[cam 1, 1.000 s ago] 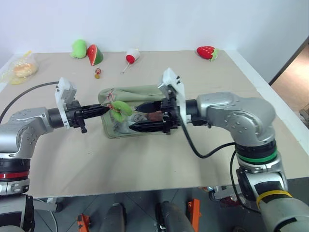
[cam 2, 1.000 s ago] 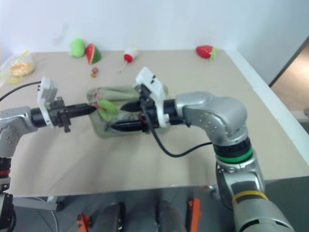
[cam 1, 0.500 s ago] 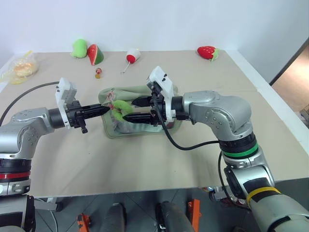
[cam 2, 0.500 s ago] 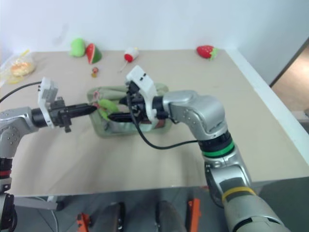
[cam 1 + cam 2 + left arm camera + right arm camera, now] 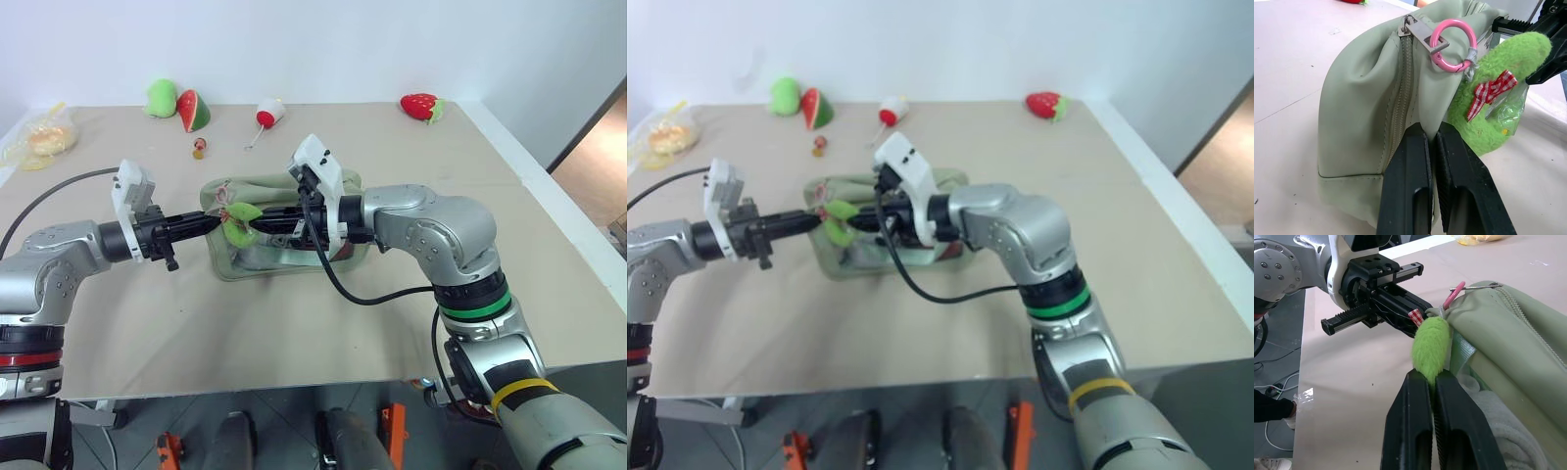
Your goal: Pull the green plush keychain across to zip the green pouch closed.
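the right gripper (image 5: pixel 1431 382) clamps the green plush keychain (image 5: pixel 1431 347) between its 2 fingers (left gripper (image 5: pixel 1432 142) pinches the green pouch (image 5: pixel 1371 112) end fabric).

A robot test lab: bare beige table (image 5: pixel 392 323), plain white wall (image 5: pixel 343 49), scattered plush props.

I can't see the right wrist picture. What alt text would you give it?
Two black fingers of the right gripper, closed together, pinch the lower end of the green plush keychain, which hangs from a pink ring at the end of the green pouch. Beyond it, the left gripper reaches in over the beige table.
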